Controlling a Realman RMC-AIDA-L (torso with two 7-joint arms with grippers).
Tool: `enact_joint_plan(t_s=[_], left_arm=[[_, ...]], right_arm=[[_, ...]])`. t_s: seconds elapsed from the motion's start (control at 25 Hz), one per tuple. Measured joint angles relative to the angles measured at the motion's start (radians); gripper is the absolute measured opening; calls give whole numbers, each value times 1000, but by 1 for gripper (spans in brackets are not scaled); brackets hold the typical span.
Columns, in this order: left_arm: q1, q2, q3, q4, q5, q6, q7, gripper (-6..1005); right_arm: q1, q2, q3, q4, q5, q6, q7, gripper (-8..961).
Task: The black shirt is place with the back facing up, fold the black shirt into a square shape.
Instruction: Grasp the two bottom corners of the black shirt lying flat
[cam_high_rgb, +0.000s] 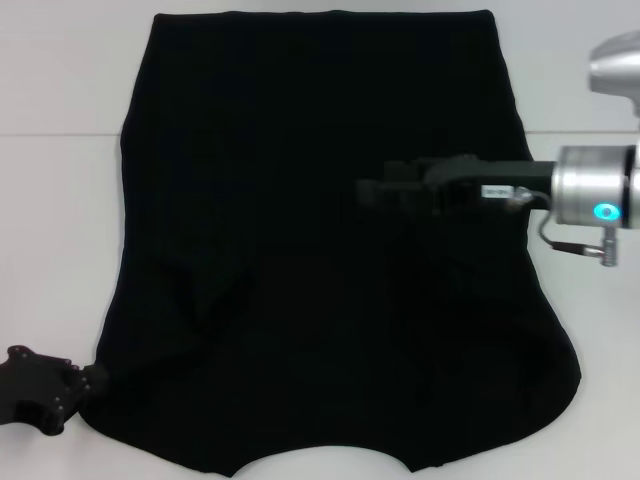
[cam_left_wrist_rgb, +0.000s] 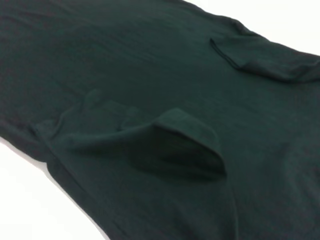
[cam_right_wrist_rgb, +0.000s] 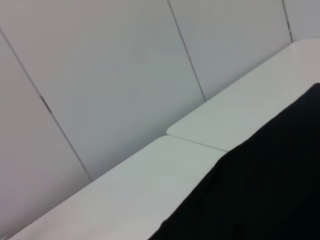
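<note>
We saw the black shirt (cam_high_rgb: 320, 250) spread flat on the white table (cam_high_rgb: 60, 200), both sleeves folded in. The right gripper (cam_high_rgb: 375, 192) reached over its middle – likely for the next fold; its fingers we could not tell. The left gripper (cam_high_rgb: 45, 388) waited at the near left corner, fingers also unclear.

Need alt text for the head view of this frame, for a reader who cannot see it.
A large plain black fabric shirt lies spread over a white table, sleeves folded inward. The right gripper reaches over its middle from the right; the left gripper sits at its near left corner.
</note>
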Motion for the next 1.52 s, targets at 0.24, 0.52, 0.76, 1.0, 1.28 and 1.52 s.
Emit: enact_joint_plan(t_s=[0.24,0.52,0.76,1.0,1.28,1.52], left_arm=[[10,0,-47,8,-2,39,2,7],[12,-2,-57,9,-5,65,5,8],[4,0,-57,4,-5,66,1,9],[2,-1,-51,2,-5,63,0,11],[2,-2,-53,0,-5,61,-1,12],[2,-2,-55,-1,-5,62,-5,13]], right_arm=[[-72,-40,0,-53,0,-154,47,731],[-188,-95,12,-152,-68,-224,255,715],[-235,-147,57,-160,-188,-215,420,701],[-238,-154,116,-151,-316,-212,454,687],[-226,-144,127,-116,-383,-207,455,671],[-226,-145,121,-84,-413,-206,452,658]])
